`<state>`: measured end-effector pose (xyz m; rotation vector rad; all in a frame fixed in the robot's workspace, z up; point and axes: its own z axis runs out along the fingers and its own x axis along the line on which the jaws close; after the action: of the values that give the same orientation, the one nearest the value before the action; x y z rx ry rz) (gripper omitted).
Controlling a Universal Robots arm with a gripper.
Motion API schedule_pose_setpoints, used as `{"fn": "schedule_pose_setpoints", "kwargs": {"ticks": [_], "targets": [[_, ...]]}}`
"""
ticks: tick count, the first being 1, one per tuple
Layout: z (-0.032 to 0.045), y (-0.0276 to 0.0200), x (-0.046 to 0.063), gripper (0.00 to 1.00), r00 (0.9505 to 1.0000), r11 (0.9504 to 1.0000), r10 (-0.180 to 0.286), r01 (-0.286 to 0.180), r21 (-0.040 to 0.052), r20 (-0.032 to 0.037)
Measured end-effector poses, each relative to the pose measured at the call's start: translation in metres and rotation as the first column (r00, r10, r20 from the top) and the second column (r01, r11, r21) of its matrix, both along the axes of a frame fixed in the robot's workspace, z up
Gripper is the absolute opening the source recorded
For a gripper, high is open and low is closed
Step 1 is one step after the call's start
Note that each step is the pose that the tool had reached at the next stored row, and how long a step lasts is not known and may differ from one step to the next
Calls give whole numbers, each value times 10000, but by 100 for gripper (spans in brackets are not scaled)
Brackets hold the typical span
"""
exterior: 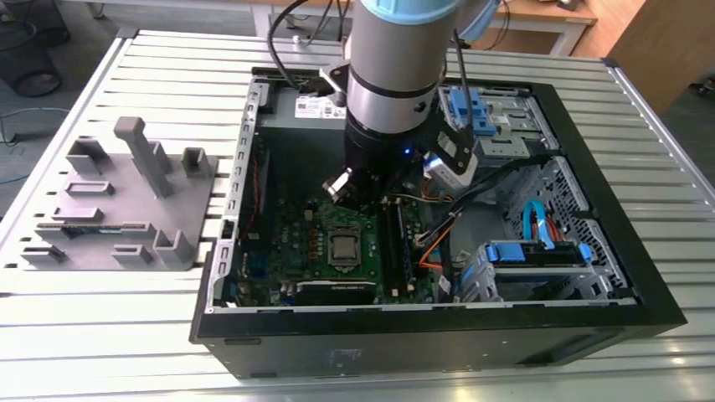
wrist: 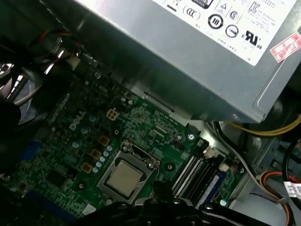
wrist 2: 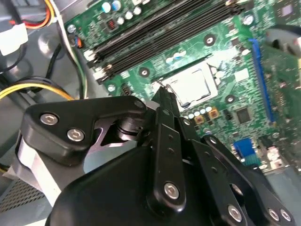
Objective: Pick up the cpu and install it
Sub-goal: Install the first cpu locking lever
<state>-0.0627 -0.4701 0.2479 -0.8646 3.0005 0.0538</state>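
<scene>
Cpu already sits flat in dark socket frame on green motherboard, inside open pc case, near middle of board. Gripper hangs just above it, a bit to far side. Holds nothing by the look; fingers shut. Could go wrong: dropping lower w/ a tilt could scrape chip, bend pins under it, or snag yellow wires nearby.

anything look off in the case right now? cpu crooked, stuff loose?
Nothing stands out. The cpu lies flat and square inside its socket frame on the motherboard, edges parallel to the frame in both wrist views. The memory slots are not all empty. The gripper hangs above the board near the socket, holding nothing visible.
</scene>
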Motion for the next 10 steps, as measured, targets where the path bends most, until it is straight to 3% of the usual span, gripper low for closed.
{"fn": "schedule_pose_setpoints", "kwargs": {"ticks": [4, 10], "targets": [[-7, -78, 3, 11, 10000, 10000, -22, 22, 0, -1], [-38, -150, 4, 11, 9999, 9999, -148, 148, -1, -1]]}}
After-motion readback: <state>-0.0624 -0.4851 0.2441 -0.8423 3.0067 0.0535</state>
